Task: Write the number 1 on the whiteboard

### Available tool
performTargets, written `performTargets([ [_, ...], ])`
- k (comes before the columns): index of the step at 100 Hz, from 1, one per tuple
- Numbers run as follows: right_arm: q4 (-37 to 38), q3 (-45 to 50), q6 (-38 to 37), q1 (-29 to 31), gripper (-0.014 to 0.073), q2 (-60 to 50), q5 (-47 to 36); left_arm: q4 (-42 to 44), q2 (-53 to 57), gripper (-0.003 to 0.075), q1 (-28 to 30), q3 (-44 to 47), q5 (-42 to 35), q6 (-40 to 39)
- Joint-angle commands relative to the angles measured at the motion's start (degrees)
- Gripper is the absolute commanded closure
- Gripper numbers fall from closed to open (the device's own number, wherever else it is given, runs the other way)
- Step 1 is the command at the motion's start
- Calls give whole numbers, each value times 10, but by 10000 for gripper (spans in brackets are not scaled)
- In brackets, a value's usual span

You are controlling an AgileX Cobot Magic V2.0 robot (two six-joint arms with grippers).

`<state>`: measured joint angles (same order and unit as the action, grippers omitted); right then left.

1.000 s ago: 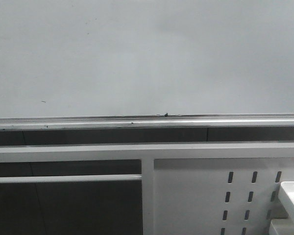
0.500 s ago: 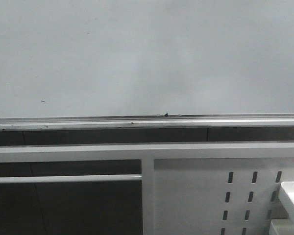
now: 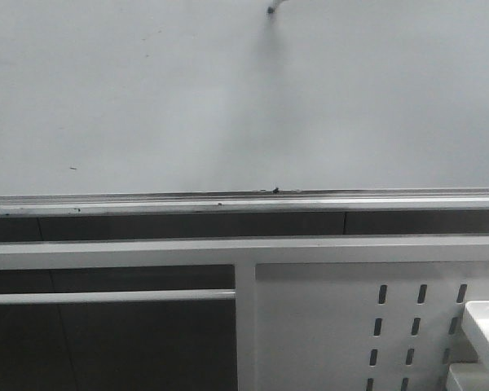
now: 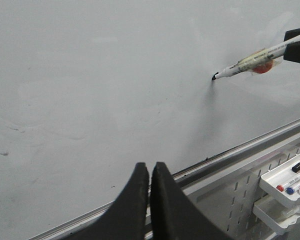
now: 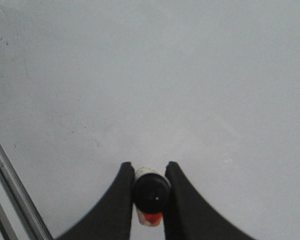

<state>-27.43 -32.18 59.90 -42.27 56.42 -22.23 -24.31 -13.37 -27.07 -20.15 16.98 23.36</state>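
The whiteboard (image 3: 228, 98) fills the upper part of the front view, with its silver rail (image 3: 228, 202) below. No number 1 shows on it. My right gripper (image 5: 149, 170) is shut on a white marker with a black end (image 5: 150, 196). In the left wrist view the marker (image 4: 250, 62) points at the whiteboard (image 4: 100, 85), its black tip (image 4: 214, 77) at or very near the surface. The tip also shows at the top edge of the front view (image 3: 271, 10). My left gripper (image 4: 149, 167) is shut and empty, facing the board low down.
A white slotted metal panel (image 3: 350, 326) stands below the rail. White trays with coloured markers (image 4: 290, 180) hang at the lower right. A small dark speck (image 3: 72, 169) and a dark smudge on the rail (image 3: 275, 191) mark the board.
The marker tip has come into the front view at the top edge of the board, with a faint shadow below it. Earlier frames showed the board bare.
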Motion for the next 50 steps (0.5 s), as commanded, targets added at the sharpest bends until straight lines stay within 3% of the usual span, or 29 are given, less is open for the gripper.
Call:
performTargets([
  [1, 11, -17, 10, 7, 663, 3, -96, -12, -4, 740, 2, -16, -46, -5],
  [50, -36, -17, 38, 7, 663, 7, -113, -12, -4, 740, 2, -16, -46, -5],
])
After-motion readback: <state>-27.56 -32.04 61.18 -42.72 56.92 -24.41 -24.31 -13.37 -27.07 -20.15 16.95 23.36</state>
